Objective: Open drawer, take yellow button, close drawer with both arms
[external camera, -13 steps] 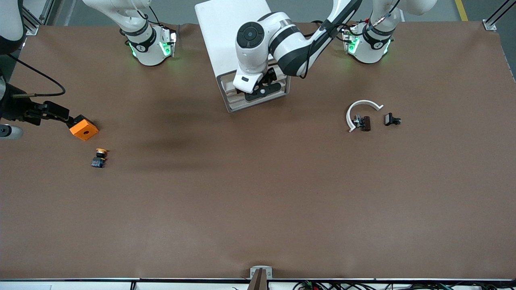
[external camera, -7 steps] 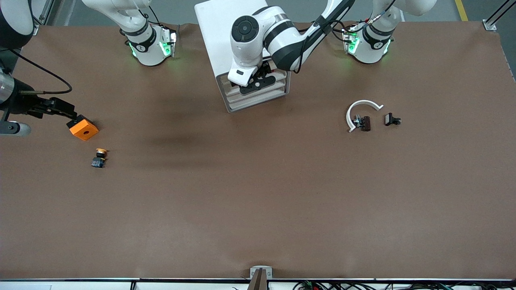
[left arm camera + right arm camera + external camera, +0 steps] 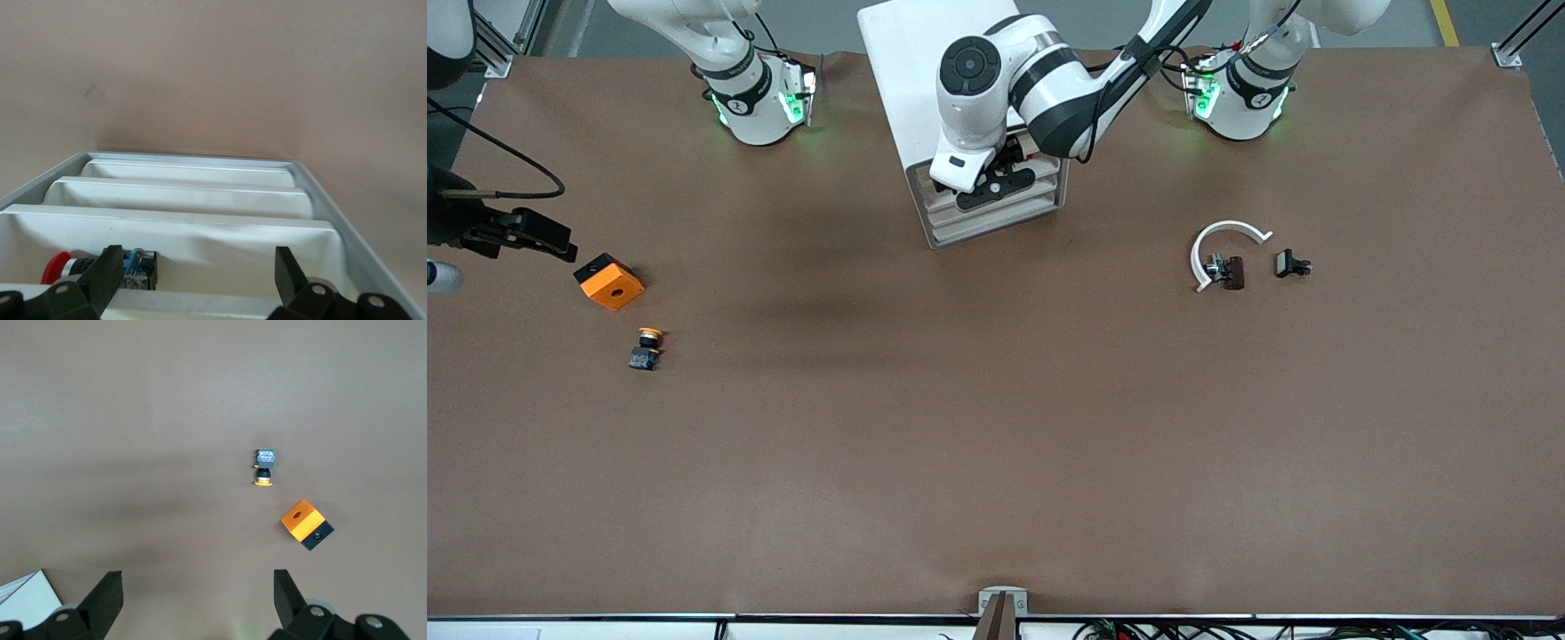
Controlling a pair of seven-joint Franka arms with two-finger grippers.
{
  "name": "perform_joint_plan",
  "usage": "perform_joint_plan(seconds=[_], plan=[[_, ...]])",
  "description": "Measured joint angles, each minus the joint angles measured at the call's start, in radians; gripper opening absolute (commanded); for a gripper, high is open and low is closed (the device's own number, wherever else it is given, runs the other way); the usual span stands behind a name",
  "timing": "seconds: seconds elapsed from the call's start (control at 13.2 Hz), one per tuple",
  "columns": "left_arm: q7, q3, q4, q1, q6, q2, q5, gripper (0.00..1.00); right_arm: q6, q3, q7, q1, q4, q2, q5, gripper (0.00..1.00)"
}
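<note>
The white cabinet [image 3: 907, 80] stands between the arms' bases. Its top drawer [image 3: 227, 257] stands partly open under my left gripper [image 3: 197, 280], which is open and empty over the drawer's inside; in the front view this gripper [image 3: 996, 188] is at the cabinet's front. The button [image 3: 647, 347], orange-yellow cap on a dark body, lies on the table at the right arm's end, nearer the front camera than the orange block [image 3: 609, 282]. My right gripper [image 3: 560, 244] is open and empty, above the table beside the block. The right wrist view shows the button [image 3: 265, 468] and block [image 3: 305, 523].
A red-capped part with a blue body [image 3: 100, 263] lies in the open drawer. Three lower drawer fronts [image 3: 180, 197] step out below it. Toward the left arm's end lie a white curved piece [image 3: 1227, 240], a dark brown piece [image 3: 1232, 272] and a small black clip [image 3: 1291, 264].
My left gripper has moved in toward the cabinet and the top drawer has stayed where it was. My right gripper has risen a little beside the orange block.
</note>
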Motion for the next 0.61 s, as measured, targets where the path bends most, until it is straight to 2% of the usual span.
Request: perform_joint_plan(seconds=[0.3, 0.61], plan=[[0.16, 0.009, 0.049, 0.17, -0.012, -0.003, -0.002, 1.0, -0.134, -0.007, 0.0, -0.004, 0.099, -0.003, -0.003, 1.0], [0.421, 0.011, 0.074, 0.374, -0.147, -0.028, -0.005, 1.0, -0.142, -0.009, 0.0, -0.009, 0.12, -0.003, -0.002, 1.0]])
